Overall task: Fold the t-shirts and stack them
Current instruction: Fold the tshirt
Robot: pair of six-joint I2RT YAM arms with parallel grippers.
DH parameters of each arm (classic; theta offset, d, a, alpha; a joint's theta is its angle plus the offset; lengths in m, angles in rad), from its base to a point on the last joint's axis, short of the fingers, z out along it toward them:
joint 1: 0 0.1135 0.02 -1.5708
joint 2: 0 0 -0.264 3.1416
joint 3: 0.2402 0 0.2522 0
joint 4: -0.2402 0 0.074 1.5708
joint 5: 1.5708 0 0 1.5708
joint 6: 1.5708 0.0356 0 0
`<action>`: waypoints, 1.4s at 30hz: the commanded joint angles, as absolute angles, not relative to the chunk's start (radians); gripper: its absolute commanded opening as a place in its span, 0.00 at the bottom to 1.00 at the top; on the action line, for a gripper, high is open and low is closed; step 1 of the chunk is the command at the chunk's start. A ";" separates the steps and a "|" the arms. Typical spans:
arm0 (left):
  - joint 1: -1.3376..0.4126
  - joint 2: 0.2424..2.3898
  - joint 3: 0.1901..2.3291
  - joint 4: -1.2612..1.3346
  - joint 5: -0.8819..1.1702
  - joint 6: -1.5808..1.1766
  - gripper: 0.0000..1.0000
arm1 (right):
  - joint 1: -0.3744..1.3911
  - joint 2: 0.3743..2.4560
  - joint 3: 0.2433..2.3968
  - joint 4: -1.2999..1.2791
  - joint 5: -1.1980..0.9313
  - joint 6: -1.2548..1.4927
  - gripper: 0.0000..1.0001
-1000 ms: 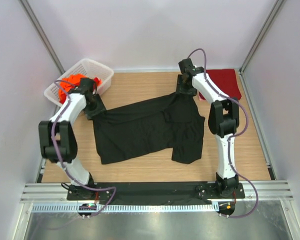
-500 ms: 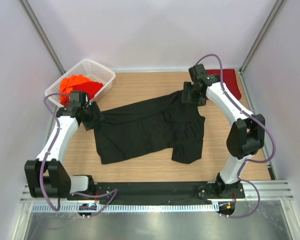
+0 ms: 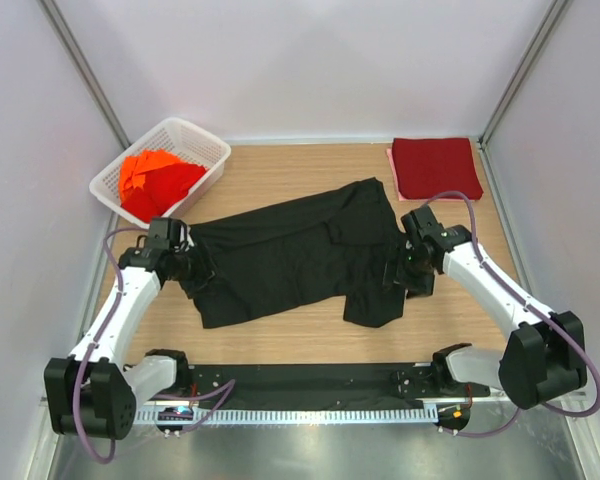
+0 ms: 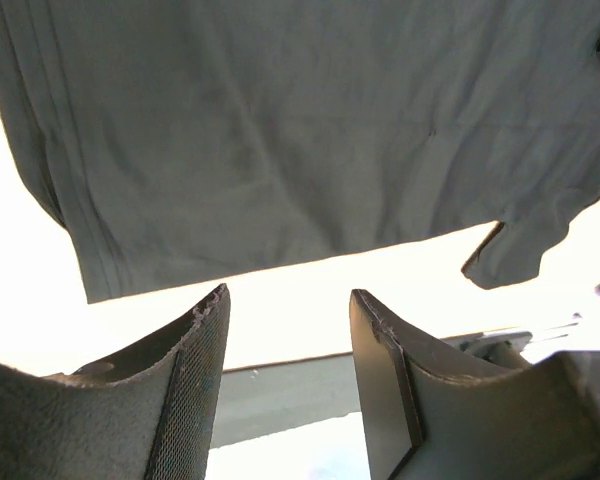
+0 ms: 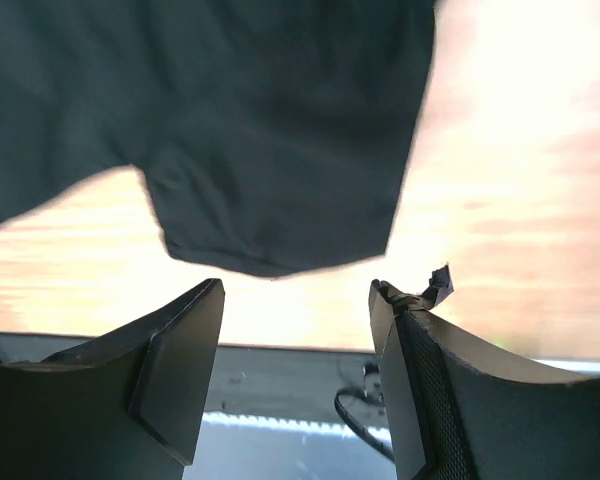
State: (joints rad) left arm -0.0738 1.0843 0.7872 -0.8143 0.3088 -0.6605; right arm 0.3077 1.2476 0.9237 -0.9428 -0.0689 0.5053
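No writing, label, brand, number or sign can be read in any of the 3 views. The small parts on the rail [image 3: 310, 414] at the near edge of the table are too small to tell whether they carry any marking.

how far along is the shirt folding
Done: two t-shirts, a dark red one on a pink one, lie folded at the far right corner. In hand: the black t-shirt lies mid-table, partly folded, left gripper and right gripper open at its sides. Left: the orange-red t-shirts heaped in the basket.
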 commanded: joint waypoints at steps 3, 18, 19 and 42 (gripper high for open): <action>-0.083 1.051 0.764 -0.862 0.315 -0.764 0.52 | 0.296 1.169 0.816 -0.948 -0.092 0.595 0.68; -0.080 1.060 0.633 -0.965 -0.030 -1.006 0.47 | 0.287 1.132 0.747 -0.884 -0.163 0.704 0.64; -0.080 1.066 0.656 -0.985 -0.087 -1.015 0.48 | 0.287 1.132 0.742 -0.885 -0.153 0.701 0.64; -0.080 1.100 0.526 -0.854 -0.006 -1.095 0.35 | 0.287 1.170 0.749 -0.874 -0.144 0.661 0.64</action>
